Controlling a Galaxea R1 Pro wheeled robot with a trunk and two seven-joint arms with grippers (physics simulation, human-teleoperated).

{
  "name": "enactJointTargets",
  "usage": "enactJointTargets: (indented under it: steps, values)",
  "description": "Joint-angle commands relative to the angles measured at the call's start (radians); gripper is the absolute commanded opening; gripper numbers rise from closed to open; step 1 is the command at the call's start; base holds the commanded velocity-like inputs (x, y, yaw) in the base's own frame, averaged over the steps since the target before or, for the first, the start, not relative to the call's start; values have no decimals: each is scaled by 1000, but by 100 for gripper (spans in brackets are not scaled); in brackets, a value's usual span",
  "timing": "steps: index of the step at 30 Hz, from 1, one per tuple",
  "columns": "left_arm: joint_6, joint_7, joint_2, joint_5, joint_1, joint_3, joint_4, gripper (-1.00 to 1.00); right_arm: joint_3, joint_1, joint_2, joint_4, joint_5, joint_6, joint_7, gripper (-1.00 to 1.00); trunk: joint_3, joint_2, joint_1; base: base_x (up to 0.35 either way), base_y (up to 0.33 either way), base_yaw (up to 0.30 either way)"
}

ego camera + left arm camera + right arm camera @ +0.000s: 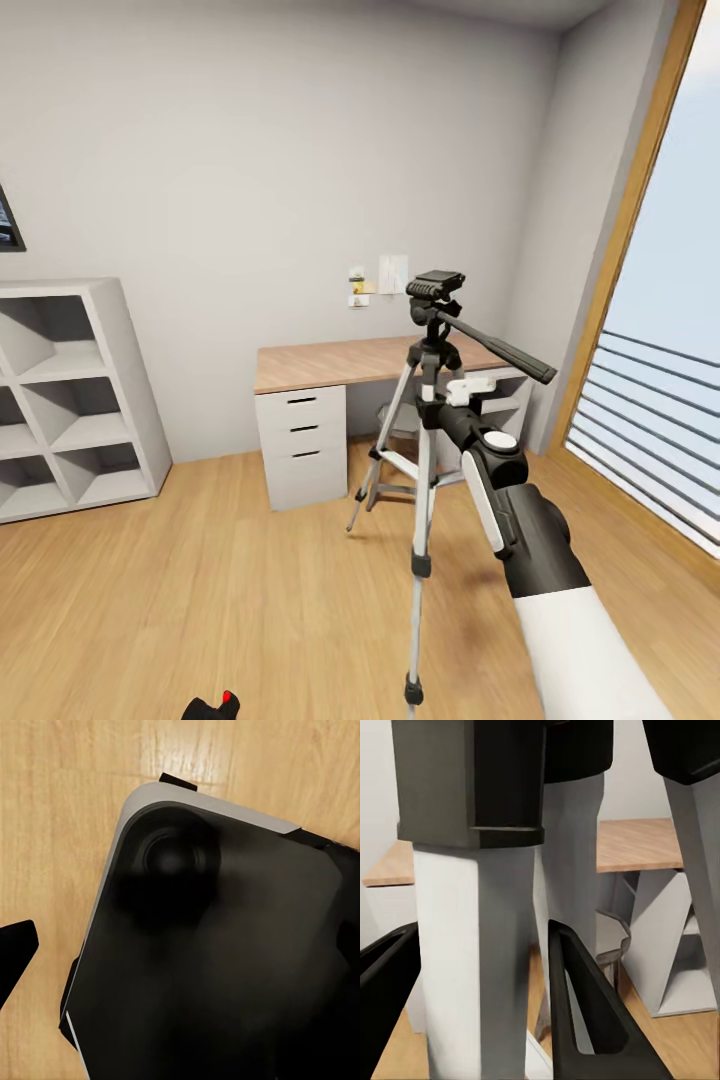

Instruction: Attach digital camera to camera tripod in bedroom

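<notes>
Across the white-walled bedroom with light plank floor (200, 600), the tall silver-white three-legged camera tripod (425, 470) stands before the wood-topped white counter (340, 362), its dark head bare. The right claw (484, 1012) straddles one pale tripod leg, fingers apart. The small black digital camera (217, 708) sits low by the left claw, whose grip I cannot tell. Mounting remains.
</notes>
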Motion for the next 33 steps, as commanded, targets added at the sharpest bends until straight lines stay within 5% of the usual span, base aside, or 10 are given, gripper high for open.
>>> enactJointTargets:
  steps: [1,30,31,33]
  values:
    - [-2,0,0,4,0,1,-1,100,1,-1,-2,2,1,4,-1,-100,-1,-1,0,0,0,0]
    - [-2,0,0,4,0,1,-1,100,1,-1,-8,32,-1,-1,-1,-100,-1,-1,0,0,0,0]
    - [-2,0,0,4,0,1,-1,100,0,-1,-8,38,-1,-1,-1,100,-1,-1,0,0,0,0]
    - [-2,0,0,4,0,1,-1,100,0,-1,-8,42,-1,-1,-1,100,-1,-1,0,0,0,0]
